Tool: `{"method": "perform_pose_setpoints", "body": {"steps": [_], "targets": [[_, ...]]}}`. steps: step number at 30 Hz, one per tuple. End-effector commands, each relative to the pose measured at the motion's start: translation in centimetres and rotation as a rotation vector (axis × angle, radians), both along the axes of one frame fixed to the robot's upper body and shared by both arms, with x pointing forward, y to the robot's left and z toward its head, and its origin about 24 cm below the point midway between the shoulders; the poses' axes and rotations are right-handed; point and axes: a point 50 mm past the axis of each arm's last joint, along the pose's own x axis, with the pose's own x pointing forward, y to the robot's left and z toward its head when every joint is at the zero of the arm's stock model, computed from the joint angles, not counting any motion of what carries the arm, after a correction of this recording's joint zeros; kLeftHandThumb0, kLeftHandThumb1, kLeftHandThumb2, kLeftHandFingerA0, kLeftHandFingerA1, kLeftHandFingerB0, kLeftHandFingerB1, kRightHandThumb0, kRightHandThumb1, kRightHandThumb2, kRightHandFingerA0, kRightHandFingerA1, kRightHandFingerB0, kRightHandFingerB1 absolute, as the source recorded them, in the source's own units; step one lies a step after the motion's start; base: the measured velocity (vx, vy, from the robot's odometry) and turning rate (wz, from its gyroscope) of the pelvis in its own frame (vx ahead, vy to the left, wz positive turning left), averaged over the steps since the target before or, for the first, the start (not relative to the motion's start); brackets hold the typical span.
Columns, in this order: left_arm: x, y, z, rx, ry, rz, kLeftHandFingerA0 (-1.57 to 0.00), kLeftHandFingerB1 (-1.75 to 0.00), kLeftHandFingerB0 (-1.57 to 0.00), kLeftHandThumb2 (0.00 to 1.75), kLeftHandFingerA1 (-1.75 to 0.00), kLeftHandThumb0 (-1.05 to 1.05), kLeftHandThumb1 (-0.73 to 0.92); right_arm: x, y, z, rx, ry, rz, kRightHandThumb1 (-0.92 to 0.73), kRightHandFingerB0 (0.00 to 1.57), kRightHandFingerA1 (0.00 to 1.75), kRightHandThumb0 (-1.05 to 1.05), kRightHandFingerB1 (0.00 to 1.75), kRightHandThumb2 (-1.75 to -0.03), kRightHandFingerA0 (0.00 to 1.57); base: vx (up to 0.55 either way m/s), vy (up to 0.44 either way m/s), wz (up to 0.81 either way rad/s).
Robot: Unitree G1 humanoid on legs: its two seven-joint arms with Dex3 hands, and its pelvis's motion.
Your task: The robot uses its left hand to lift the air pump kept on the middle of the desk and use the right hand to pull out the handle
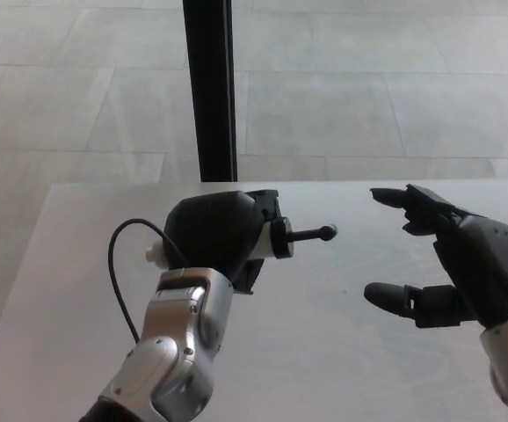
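White desk (pixel 342 352), pale tiled floor (pixel 368 97), perhaps a black post (pixel 210 88).

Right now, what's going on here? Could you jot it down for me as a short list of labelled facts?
Setting: white desk, tiled floor beyond, black post behind the desk
Left hand: closed around the air pump, holding it above the desk
Pump handle: thin black rod pointing toward the right hand
Right hand: open, fingers spread, near the handle but not touching it
Cable: black loop beside the left wrist
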Motion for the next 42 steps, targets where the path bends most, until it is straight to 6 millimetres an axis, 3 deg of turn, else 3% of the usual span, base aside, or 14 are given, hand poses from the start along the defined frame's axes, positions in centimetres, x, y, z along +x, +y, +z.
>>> {"method": "perform_pose_setpoints", "body": {"steps": [1, 3, 9, 10, 11, 13, 20, 21, 27, 28, 38, 40, 41, 42], "targets": [[0.2, 0.3, -0.3, -0.001, 0.048, 0.046, -1.25, -1.22, -0.97, 1.17, -1.43, -0.23, 0.49, 0.1, 0.0, 0.5, 0.007, -0.084, -0.043, -0.59, 0.46, 0.7, -0.35, 0.4, -0.57, 0.66, 0.0, 0.0, 0.0], [0.1, 0.2, -0.7, 0.0, 0.063, 0.049, -0.96, -1.2, -0.89, 1.22, -1.69, -0.16, 0.46, 0.1, 0.1, 0.8, 0.012, -0.116, -0.059, -0.6, 0.46, 0.72, -0.34, 0.42, -0.58, 0.68, 0.0, 0.0, 0.0], [-0.2, -0.6, -1.5, 0.009, 0.109, 0.041, -0.98, -1.22, -0.89, 1.23, -1.72, -0.15, 0.47, 0.1, 0.7, 1.5, 0.01, -0.227, -0.062, -0.59, 0.49, 0.78, -0.33, 0.44, -0.57, 0.74, 0.0, 0.0, 0.0], [-0.3, -0.9, -1.5, 0.018, 0.1, 0.02, -1.24, -1.09, -0.95, 1.21, -1.34, -0.2, 0.54, 0.2, 0.8, 1.4, -0.011, -0.245, -0.065, -0.6, 0.48, 0.81, -0.34, 0.45, -0.58, 0.74, 0.0, 0.0, 0.0], [-0.2, -1.1, -1.4, 0.021, 0.119, 0.016, -0.99, -1.23, -0.89, 1.22, -1.69, -0.19, 0.51, 0.2, 0.8, 1.3, -0.027, -0.25, -0.073, -0.61, 0.47, 0.81, -0.35, 0.45, -0.58, 0.73, 0.0, 0.0, 0.0], [-0.3, -1.4, -1.3, 0.017, 0.135, 0.011, -0.95, -1.51, -0.79, 1.11, -1.75, -0.21, 0.59, 0.2, 0.9, 1.3, -0.025, -0.28, -0.076, -0.59, 0.5, 0.82, -0.33, 0.46, -0.57, 0.74, 0.0, 0.0, 0.0], [-0.4, -2.3, -0.9, 0.068, 0.137, -0.01, -0.89, -1.56, -0.69, 0.83, -1.75, -0.25, 0.65, 0.3, 1.0, 1.3, -0.01, -0.281, -0.074, -0.61, 0.53, 0.86, -0.34, 0.46, -0.57, 0.73, 0.0, 0.0, 0.0], [-0.4, -2.3, -0.8, 0.066, 0.136, -0.014, -0.88, -1.48, -0.72, 0.74, -1.74, -0.28, 0.74, 0.3, 1.0, 1.3, -0.008, -0.284, -0.075, -0.45, 0.46, 0.88, -0.35, 0.61, -0.88, 0.78, 0.0, 0.0, 0.0], [0.1, -2.6, 0.2, 0.058, 0.152, -0.025, -0.79, -1.2, -0.74, 0.71, -1.61, -0.38, 0.79, 0.2, 1.2, 1.2, 0.033, -0.262, -0.063, -0.46, 0.49, 0.88, -0.36, 0.62, -0.89, 0.77, 0.0, 0.0, 0.0], [0.2, -2.7, 0.3, 0.063, 0.157, -0.026, -0.78, -1.2, -0.72, 0.71, -1.62, -0.4, 0.82, 0.2, 1.3, 1.2, 0.036, -0.259, -0.064, -0.61, 0.56, 0.88, -0.36, 0.48, -0.58, 0.74, 0.0, 0.0, 0.0], [0.9, -2.9, 1.5, 0.091, 0.157, -0.004, -0.8, -1.33, -0.64, 0.68, -1.69, -0.46, 0.89, 0.3, 1.1, 1.3, 0.075, -0.249, -0.051, -0.58, 0.64, 0.86, -0.34, 0.46, -0.57, 0.75, 0.0, 0.0, 0.0], [1.0, -2.9, 1.7, 0.083, 0.169, 0.001, -0.79, -1.18, -0.64, 0.67, -1.5, -0.51, 0.92, 0.3, 1.2, 1.3, 0.084, -0.261, -0.044, -0.59, 0.67, 0.92, -0.33, 0.47, -0.57, 0.77, 0.0, 0.0, 0.0], [1.0, -3.0, 1.8, 0.091, 0.167, -0.003, -0.9, -0.95, -0.73, 1.13, -1.17, -0.53, 0.75, 0.3, 1.2, 1.4, 0.09, -0.264, -0.041, -0.61, 0.68, 1.01, -0.33, 0.49, -0.58, 0.78, 0.0, 0.0, 0.0], [1.0, -3.0, 1.8, 0.125, 0.165, -0.006, -0.79, -0.97, -0.66, 0.68, -1.4, -0.54, 0.92, 0.3, 1.2, 1.4, 0.09, -0.266, -0.039, -0.63, 0.68, 1.03, -0.35, 0.52, -0.59, 0.79, 0.0, 0.0, 0.0]]}}
